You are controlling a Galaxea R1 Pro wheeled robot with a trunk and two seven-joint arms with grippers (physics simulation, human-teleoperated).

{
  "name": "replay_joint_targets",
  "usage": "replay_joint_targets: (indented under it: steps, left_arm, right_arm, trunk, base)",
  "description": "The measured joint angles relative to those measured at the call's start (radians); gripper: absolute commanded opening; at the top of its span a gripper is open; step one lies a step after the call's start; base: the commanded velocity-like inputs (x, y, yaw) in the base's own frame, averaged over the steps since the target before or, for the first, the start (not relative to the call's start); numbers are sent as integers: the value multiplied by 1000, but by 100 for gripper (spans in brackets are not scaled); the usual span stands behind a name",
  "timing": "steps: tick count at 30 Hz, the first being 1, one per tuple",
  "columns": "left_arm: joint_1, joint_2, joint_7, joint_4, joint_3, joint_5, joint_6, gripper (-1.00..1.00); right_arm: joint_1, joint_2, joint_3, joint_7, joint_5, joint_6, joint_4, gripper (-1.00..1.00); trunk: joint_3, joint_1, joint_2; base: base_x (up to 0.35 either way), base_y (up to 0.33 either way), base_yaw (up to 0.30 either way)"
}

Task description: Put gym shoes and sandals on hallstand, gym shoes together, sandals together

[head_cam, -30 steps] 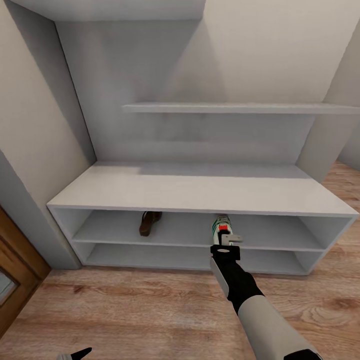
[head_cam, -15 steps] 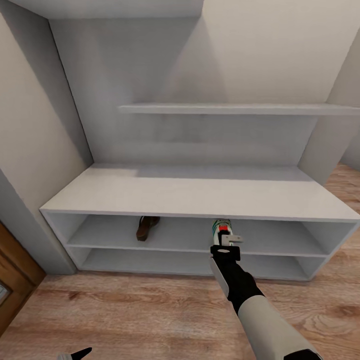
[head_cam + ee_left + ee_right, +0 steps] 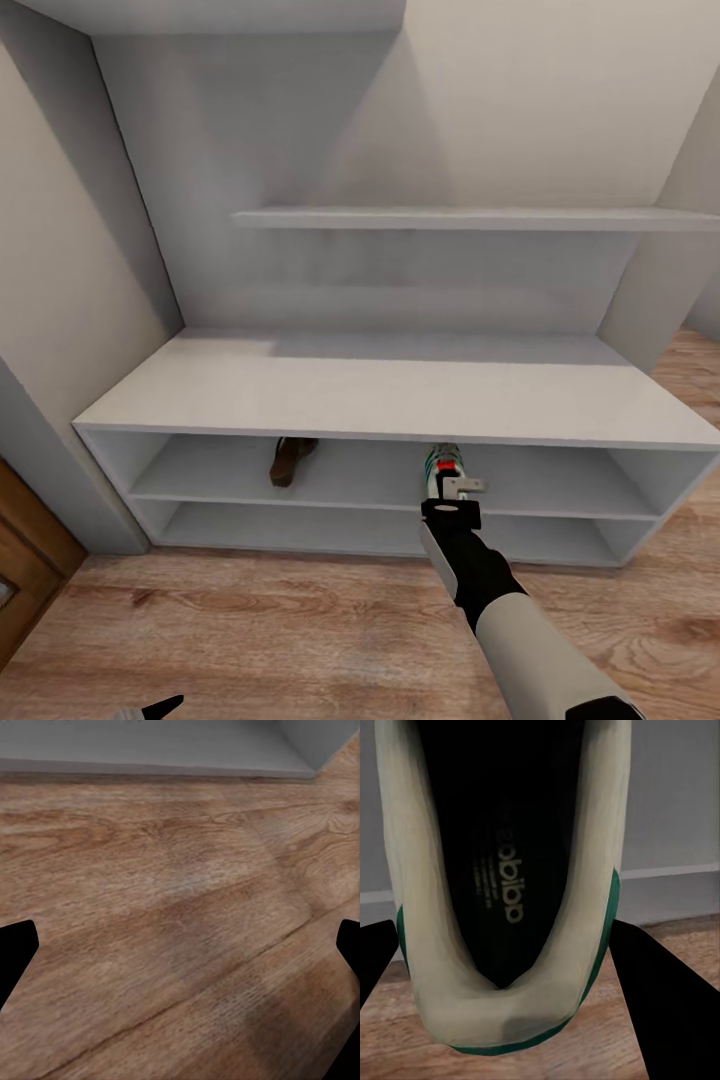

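In the head view my right gripper (image 3: 453,487) is shut on the heel of a white gym shoe (image 3: 441,459) with green stripes and a red tongue label. The shoe's toe points into the upper open shelf of the pale grey hallstand (image 3: 390,385). The right wrist view shows that gym shoe (image 3: 427,945) from behind, its black lining open, with a dark finger (image 3: 660,997) against each side. One brown sandal (image 3: 290,460) lies on the same shelf level, further left. My left gripper (image 3: 180,945) hangs open over the wood corridor floor (image 3: 172,892), holding nothing.
A second shelf level (image 3: 300,525) runs under the first, just above the floor. A long upper shelf (image 3: 450,217) crosses the back panel. Walls close in on the left (image 3: 60,280), and a brown door edge (image 3: 25,560) stands at the lower left.
The whole view has shifted a little, so the hallstand sits slightly lower and more to the left in the picture. The right gripper still holds the gym shoe at the shelf's mouth.
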Motion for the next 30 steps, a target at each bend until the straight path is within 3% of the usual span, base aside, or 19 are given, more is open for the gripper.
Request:
replay_joint_targets:
  steps: [30]
  left_arm:
    - [0,-1,1,1,0,0,0,100]
  right_arm:
    - [0,0,0,0,0,0,2,-100]
  trunk:
    - [0,0,0]
  base:
    - [69,-43,0]
